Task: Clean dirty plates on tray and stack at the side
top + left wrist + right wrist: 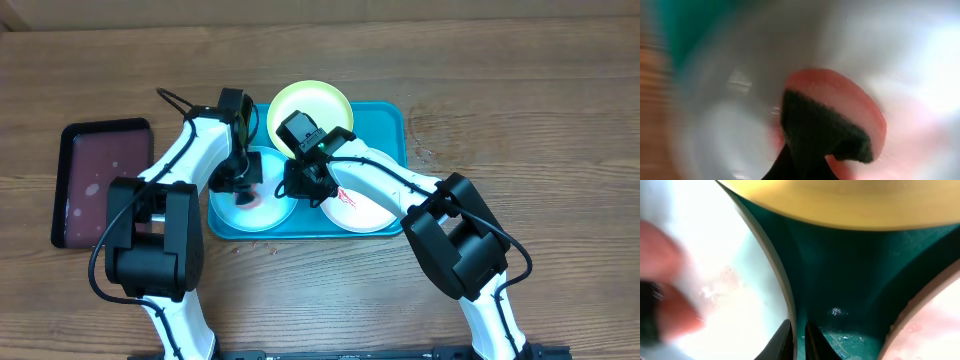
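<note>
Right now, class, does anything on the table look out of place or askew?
Yes. The yellow-green plate pokes out past the far rim of the teal tray instead of sitting fully inside it like the pale blue plate and the white plate. The white plate also carries a red smear.

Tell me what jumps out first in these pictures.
The teal tray mid-table draws the eye first. On it the left tool presses a pink sponge onto the pale blue plate while the right tool pinches that plate's rim. A red smear marks the white plate at the tray's right.
</note>
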`<action>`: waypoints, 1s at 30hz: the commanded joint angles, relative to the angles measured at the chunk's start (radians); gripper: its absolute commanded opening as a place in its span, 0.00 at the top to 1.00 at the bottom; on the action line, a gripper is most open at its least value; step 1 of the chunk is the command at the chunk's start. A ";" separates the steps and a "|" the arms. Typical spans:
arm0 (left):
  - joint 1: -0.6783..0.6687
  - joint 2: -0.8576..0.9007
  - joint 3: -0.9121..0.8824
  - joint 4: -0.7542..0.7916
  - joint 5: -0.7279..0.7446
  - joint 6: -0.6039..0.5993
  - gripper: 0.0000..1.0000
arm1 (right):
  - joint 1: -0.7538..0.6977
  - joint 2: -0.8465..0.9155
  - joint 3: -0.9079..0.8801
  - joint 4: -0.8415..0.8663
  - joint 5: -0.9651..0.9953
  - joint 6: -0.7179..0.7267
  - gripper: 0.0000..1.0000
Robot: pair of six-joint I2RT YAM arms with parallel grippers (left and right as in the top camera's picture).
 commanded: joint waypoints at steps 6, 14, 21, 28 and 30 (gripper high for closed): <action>0.019 0.012 0.184 -0.085 -0.201 -0.036 0.96 | -0.010 0.019 0.010 -0.006 0.013 0.000 0.89; 0.011 0.031 0.199 -0.037 0.286 -0.029 0.96 | -0.010 0.019 0.010 -0.002 0.012 0.000 0.89; 0.008 0.109 0.141 -0.034 0.320 -0.006 0.96 | -0.010 0.019 0.010 -0.002 0.012 0.000 0.89; 0.013 0.194 0.141 -0.065 0.073 -0.005 0.96 | -0.011 0.019 0.010 -0.003 0.012 -0.003 0.89; 0.013 0.197 0.141 -0.094 -0.062 -0.029 0.96 | -0.011 0.019 0.010 -0.003 0.012 -0.003 0.89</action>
